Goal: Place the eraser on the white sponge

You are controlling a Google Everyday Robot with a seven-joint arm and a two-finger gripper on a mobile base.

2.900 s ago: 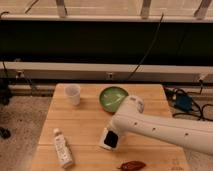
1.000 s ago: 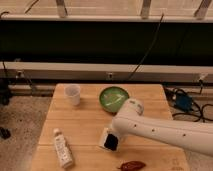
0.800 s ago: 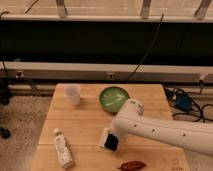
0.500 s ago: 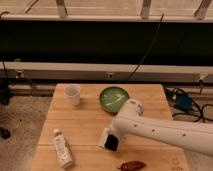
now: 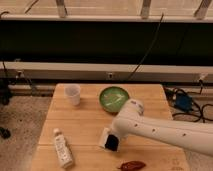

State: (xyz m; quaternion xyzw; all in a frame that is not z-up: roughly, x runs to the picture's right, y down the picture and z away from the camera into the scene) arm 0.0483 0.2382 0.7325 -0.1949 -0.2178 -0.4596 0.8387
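Hand (image 5: pixel 113 140) low beside the flat white rectangular sponge (image 5: pixel 104 138), its grip I cannot tell; small black eraser block (image 5: pixel 114 145) at my tip, seemingly not yet on top.

Over nearly three seconds my arm (image 5: pixel 165 132) sank a little toward the worktop (image 5: pixel 85 125), and my jaws came lower, right at the sponge (image 5: pixel 104 138) near the worktop's front middle. A black patch (image 5: pixel 113 143), plainly seen before, showed against the sponge's edge nearest my arm; whether it was the eraser or my jaws I could not tell.
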